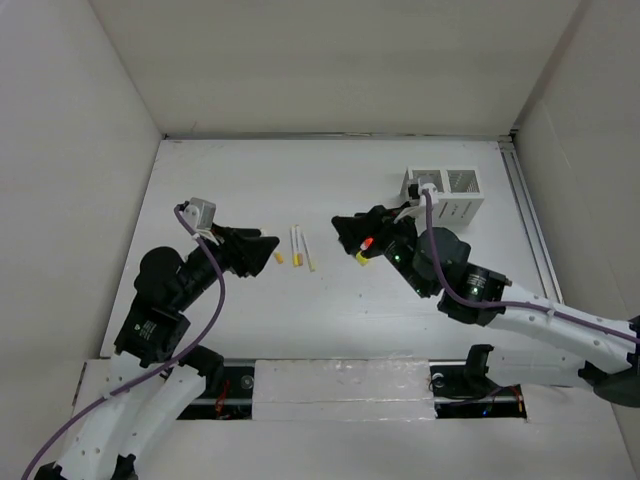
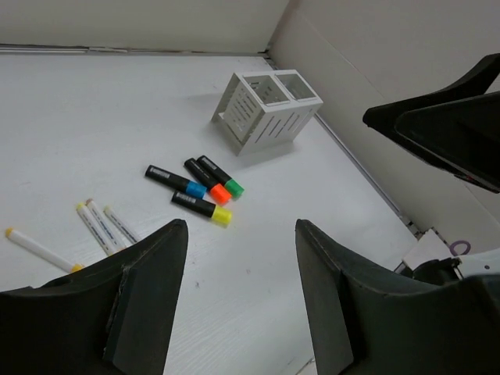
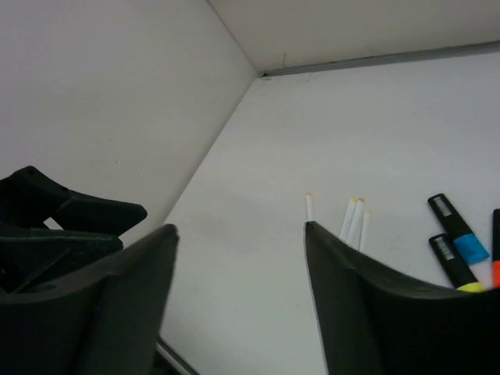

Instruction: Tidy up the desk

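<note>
Looks like the opening step of tidying the bench (image 1: 250, 180), spread beneath both arms and strewn with four highlighters (image 2: 199, 191), several white pens (image 2: 105, 226) and a slotted box (image 2: 266, 109) at far right. Holds the left end effector (image 2: 241, 234) apart and empty, facing the pens. Holds the right end effector (image 3: 240, 230) apart and empty, high over the highlighters. Probably calls for descending on one highlighter, clamping across its barrel, then lifting toward the box.

White arm links (image 1: 540, 325), black joints (image 1: 160, 285), purple cables (image 1: 185, 220), green lights (image 1: 396, 257)
</note>
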`<state>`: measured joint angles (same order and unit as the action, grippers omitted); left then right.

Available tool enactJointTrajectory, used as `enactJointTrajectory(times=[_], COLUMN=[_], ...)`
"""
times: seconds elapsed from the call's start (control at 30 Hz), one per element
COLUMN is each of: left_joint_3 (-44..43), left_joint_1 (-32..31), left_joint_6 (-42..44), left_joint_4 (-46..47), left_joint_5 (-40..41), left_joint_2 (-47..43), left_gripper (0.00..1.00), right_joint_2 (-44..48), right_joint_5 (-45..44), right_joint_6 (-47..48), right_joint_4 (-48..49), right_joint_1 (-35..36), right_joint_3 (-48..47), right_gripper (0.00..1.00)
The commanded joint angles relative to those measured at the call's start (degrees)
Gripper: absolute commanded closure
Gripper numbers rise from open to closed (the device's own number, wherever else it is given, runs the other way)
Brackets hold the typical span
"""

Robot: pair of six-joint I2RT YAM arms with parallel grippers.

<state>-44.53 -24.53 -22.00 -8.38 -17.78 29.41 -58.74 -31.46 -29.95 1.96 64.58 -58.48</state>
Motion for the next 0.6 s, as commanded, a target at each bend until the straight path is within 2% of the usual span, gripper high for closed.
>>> enactJointTrajectory(times=[0.0, 0.03, 0.1, 0.13, 0.2, 0.23, 0.3, 0.37, 0.43, 0.57], left_joint_3=[0.5, 0.67, 0.94, 1.03, 1.12, 1.12, 1.03, 1.12, 1.11, 1.12], left_joint_1=[0.36, 0.36, 0.36, 0.36, 0.36, 0.36, 0.89, 0.89, 0.89, 1.42], left_joint_6=[0.91, 0.99, 0.99, 0.91, 0.73, 0.47, 0.29, -0.15, -0.15, -0.32], left_joint_4=[2.49, 2.41, 2.67, 2.67, 2.67, 2.58, 2.76, 2.76, 2.41, 1.97], left_joint_5=[0.2, 0.38, 0.47, 0.64, 1.08, 1.26, 1.52, 1.78, 2.31, 3.71], left_joint_2=[-0.75, -1.37, -1.72, -1.9, -1.72, -1.55, -1.37, -1.63, -2.07, -2.51], left_gripper=[0.46, 0.44, 0.44, 0.44, 0.45, 0.49, 0.61, 0.84, 1.0, 1.0], right_joint_2=[-1.37, -1.72, -2.6, -3.83, -5.15, -6.81, -8.66, -11.99, -14.81, -23.42], right_joint_5=[0.44, 0.35, -0.17, -0.26, -0.7, -0.62, -0.62, -0.53, -0.01, 2.63], right_joint_6=[0.51, 0.34, 0.16, 0.16, -0.01, -0.02, -0.19, -0.19, -1.41, -3.97], right_joint_4=[2.61, 2.7, 3.14, 3.14, 3.14, 2.88, 2.53, 2.61, 2.61, 2.61], right_joint_1=[0.37, 0.37, 0.37, 0.37, 0.37, 0.37, 0.37, 0.37, -0.23, -1.56], right_joint_3=[-1.55, -1.55, -1.55, -1.73, -2.16, -2.69, -3.31, -4.01, -4.36, -6.81], right_gripper=[0.28, 0.17, 0.18, 0.43, 0.75, 0.97, 1.0, 1.0, 1.0, 1.0])
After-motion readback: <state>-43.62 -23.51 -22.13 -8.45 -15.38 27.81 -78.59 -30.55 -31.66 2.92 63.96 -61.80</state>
